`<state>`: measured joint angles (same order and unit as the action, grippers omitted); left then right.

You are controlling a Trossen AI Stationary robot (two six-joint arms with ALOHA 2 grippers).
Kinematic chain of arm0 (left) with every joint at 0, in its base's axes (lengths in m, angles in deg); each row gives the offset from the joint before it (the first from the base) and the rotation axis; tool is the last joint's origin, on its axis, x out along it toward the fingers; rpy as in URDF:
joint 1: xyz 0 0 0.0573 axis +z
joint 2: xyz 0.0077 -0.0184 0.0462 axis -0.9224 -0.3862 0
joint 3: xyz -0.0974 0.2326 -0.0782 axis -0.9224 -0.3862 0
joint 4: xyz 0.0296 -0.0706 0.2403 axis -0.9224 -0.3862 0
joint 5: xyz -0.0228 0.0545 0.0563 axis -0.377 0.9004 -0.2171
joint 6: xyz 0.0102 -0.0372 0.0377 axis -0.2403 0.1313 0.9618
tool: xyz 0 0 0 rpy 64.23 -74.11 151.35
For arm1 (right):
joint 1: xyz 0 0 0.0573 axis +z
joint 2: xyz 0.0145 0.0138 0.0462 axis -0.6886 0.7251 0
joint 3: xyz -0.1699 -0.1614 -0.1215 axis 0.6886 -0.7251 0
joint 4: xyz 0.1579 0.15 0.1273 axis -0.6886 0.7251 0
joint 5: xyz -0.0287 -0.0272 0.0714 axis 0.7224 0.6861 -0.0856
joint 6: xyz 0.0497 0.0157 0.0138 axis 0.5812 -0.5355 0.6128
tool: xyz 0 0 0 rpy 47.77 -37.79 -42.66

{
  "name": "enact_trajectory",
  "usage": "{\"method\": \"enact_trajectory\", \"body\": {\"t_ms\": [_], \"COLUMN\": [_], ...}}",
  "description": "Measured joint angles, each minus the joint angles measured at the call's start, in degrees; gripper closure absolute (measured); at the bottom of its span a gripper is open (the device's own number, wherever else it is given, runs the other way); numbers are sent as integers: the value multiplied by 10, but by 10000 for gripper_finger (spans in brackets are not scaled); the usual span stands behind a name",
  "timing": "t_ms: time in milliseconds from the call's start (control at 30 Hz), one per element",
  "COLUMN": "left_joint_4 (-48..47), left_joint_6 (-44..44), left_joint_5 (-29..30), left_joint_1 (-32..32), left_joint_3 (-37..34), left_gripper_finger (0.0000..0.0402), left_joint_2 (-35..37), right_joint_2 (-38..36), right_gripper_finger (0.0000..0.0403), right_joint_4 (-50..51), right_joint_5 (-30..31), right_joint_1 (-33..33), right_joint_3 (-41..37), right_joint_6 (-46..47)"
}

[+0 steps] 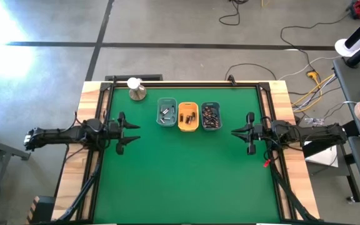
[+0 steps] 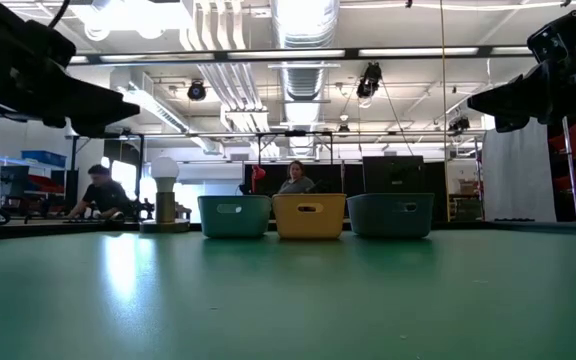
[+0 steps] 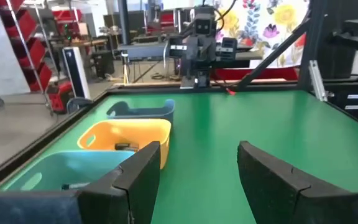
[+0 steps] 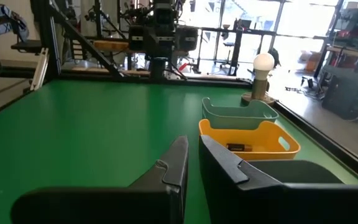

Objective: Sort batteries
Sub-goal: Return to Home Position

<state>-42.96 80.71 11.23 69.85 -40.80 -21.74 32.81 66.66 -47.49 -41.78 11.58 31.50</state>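
Three small trays stand in a row on the green table toward its far edge: a teal tray (image 1: 166, 112), an orange tray (image 1: 188, 117) and a dark blue tray (image 1: 211, 116). Batteries lie in each: silvery ones (image 1: 165, 113) in the teal tray, dark ones (image 1: 189, 117) in the orange tray, and a coppery heap (image 1: 212, 117) in the blue tray. My left gripper (image 1: 133, 133) hovers open at the table's left edge, pointing level toward the middle, its fingers (image 3: 143, 177) wide apart around nothing. My right gripper (image 1: 235, 132) hovers at the right edge, shut and empty (image 4: 192, 163).
A round metal dome with a white ball on top (image 1: 137, 90) stands at the table's far left corner. A black frame (image 1: 186, 83) and wooden borders (image 1: 91, 106) ring the green mat (image 1: 186, 175). People (image 2: 294, 178) sit in the room beyond the far edge.
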Motion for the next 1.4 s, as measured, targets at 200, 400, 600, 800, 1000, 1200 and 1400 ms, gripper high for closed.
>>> {"method": "enact_trajectory", "body": {"t_ms": [200, 400, 600, 800, 1000, 1200, 1400], "left_joint_4": [-5, -5, -4, -3, -1, -1, -2], "left_joint_6": [-16, -17, -17, -17, -17, -17, -17], "left_joint_5": [6, 7, 7, 7, 6, 6, 6], "left_joint_1": [0, 0, 0, 0, 0, 0, 0], "left_joint_3": [4, 7, 7, 8, 8, 9, 9], "left_gripper_finger": [210, 210, 210, 210, 210, 210, 210], "left_joint_2": [-22, -34, -45, -54, -61, -64, -64], "right_joint_2": [0, 0, 0, 0, 0, 0, 0], "right_gripper_finger": [369, 369, 369, 369, 369, 369, 369], "right_joint_4": [-1, -1, -1, -1, -1, -1, -1], "right_joint_5": [0, 0, 0, 0, 0, 0, 0], "right_joint_1": [0, 0, 0, 0, 0, 0, 0], "right_joint_3": [0, 0, 0, 0, 0, 0, 0], "right_joint_6": [0, -1, 0, -1, -1, 0, -1]}}
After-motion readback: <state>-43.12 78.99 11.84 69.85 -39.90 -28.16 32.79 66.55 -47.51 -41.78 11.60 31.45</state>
